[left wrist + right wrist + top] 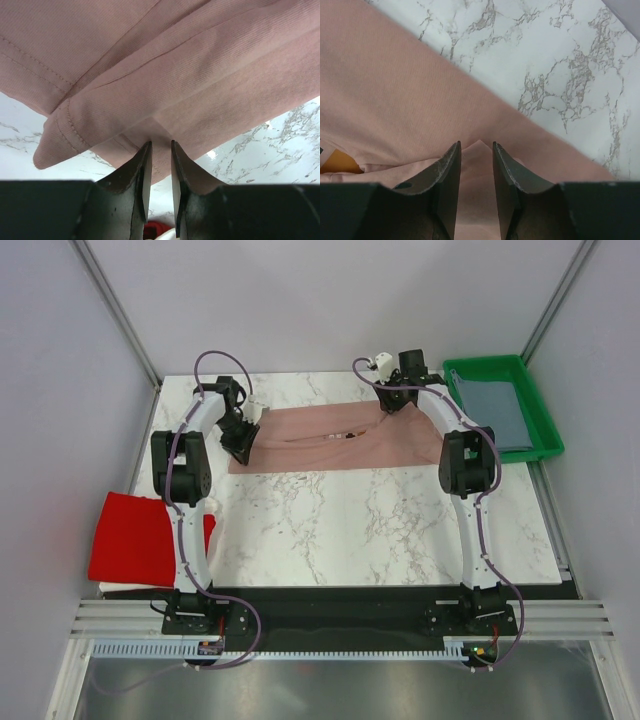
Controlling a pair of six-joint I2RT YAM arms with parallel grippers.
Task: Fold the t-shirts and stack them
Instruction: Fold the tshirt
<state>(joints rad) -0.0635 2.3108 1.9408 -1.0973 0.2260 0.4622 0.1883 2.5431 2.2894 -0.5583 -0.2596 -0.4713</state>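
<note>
**Top view:** A dusty-pink cloth t-shirt (320,445) lies as a long band across the far part of the white marble surface (340,530). The left tool (243,440) is at its left end and the right tool (392,402) at its far right edge. A bright red cloth t-shirt (135,538) droops over the surface's near left edge. A slate grey-blue t-shirt (500,412) rests in the green plastic tray (482,363) at the far right. The step in hand looks like a fold of the pink shirt, with the other two not yet folded or stacked. The next move would call for both tools to lift together and carry the edge across evenly, keeping the cloth taut.

**Left wrist:** The left tool (160,145) is narrowed over the pink shirt (200,75), which is doubled here with a stitched hem showing. That layering cannot be made out from above.

**Right wrist:** The right tool (476,145) has a raised ridge of pink shirt (395,100) between its fingers, which stand somewhat wider apart. A scrap of orange graphic (337,161) peeks out at the left. The grey-blue shirt appears only in the top view.
</note>
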